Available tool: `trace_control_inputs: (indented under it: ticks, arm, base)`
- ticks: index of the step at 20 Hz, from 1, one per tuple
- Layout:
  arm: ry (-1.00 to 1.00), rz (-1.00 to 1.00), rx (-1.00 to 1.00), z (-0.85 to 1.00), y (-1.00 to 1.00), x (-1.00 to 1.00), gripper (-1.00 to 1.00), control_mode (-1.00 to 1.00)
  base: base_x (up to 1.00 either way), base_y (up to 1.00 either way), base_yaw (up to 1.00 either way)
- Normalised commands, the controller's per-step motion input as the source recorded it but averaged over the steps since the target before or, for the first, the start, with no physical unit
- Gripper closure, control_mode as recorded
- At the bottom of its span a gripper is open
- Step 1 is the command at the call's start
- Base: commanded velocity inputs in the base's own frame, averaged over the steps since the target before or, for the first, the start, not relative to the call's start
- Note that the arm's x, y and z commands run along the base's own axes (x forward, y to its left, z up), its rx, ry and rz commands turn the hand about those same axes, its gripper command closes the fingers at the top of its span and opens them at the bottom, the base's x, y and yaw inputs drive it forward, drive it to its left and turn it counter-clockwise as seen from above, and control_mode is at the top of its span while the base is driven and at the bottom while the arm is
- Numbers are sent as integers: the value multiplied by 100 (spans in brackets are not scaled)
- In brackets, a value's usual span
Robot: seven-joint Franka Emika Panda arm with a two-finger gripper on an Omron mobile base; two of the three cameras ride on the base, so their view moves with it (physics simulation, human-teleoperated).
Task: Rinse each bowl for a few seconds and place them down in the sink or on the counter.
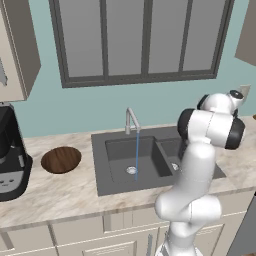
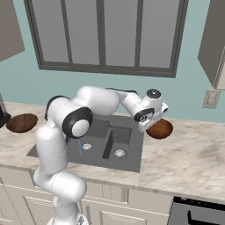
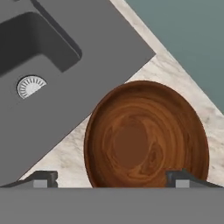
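A reddish wood-grain bowl (image 3: pixel 146 135) rests upright on the beige counter (image 3: pixel 65 155) just past the right edge of the dark grey sink (image 3: pixel 87 78). My gripper (image 3: pixel 113 178) hangs right above it, open, with its fingers spread wide and nothing between them. From the right base view the hand (image 2: pixel 150 115) covers part of that bowl (image 2: pixel 161 129). A second, darker bowl (image 1: pixel 61 159) lies on the counter (image 1: pixel 60 195) left of the sink (image 1: pixel 100 172). A thin stream of water (image 1: pixel 137 155) runs from the faucet (image 1: pixel 131 120) into the left basin.
A black coffee machine (image 1: pixel 11 155) stands at the far left of the counter. A window fills the wall behind the sink. Wall cabinets hang at both sides. To the right of the reddish bowl the counter (image 2: pixel 193 154) runs on.
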Motion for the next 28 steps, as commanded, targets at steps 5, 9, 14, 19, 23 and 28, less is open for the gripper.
trace_control_inputs:
  ticks: [5,9,14,19,23,28]
  arm:
    - [-9,0,1,59,11,-37,-100,-100]
    - [-7,3,0,56,21,-50,-100,-100]
    - [-6,6,-3,41,42,-60,-100,-100]
    - [-7,9,-7,42,44,-59,-100,-100]
    - [-6,7,-5,39,46,-51,-100,-100]
    - [-8,7,-7,39,52,-40,-100,-100]
  base:
    - [0,0,0]
    - [0,0,0]
    - [0,0,0]
    - [0,0,0]
    - [0,0,0]
    - [0,0,0]
